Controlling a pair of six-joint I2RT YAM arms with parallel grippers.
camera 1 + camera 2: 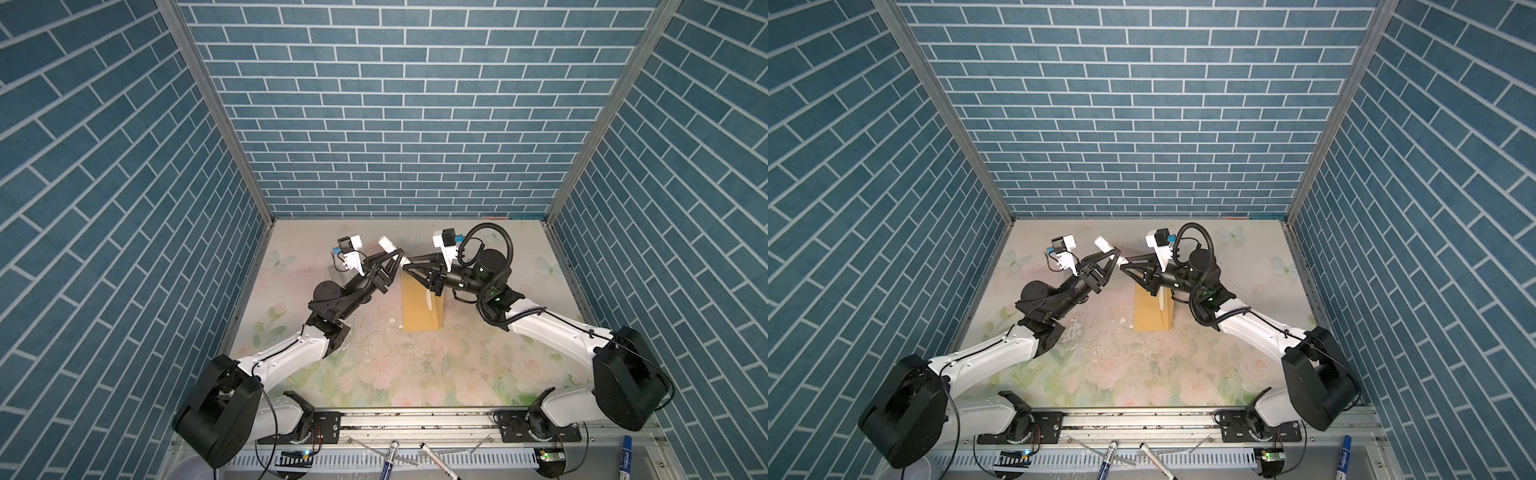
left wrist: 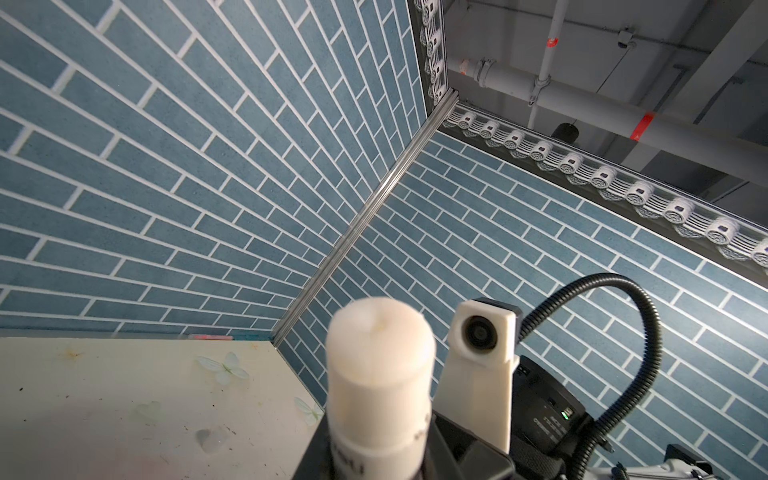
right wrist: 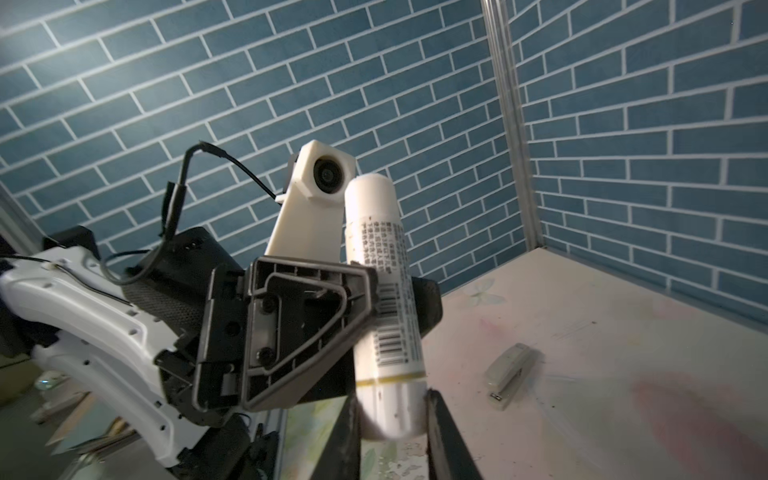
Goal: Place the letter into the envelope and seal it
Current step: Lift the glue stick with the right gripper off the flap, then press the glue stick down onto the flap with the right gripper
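A white glue stick [image 3: 384, 266] hangs above the far end of the envelope [image 1: 417, 309], slanting up toward the far left. The left jaws are clenched round its body, and the right jaws grasp its lower end. The envelope lies flat on the desk [image 1: 415, 374], its long axis running near to far, just below the right jaws. I can't see the letter on its own; it is likely inside already. Uncapping, I'd judge, means pulling along that slant.

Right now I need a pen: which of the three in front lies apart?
The blue-capped pen far right; the other two lie together near the middle.
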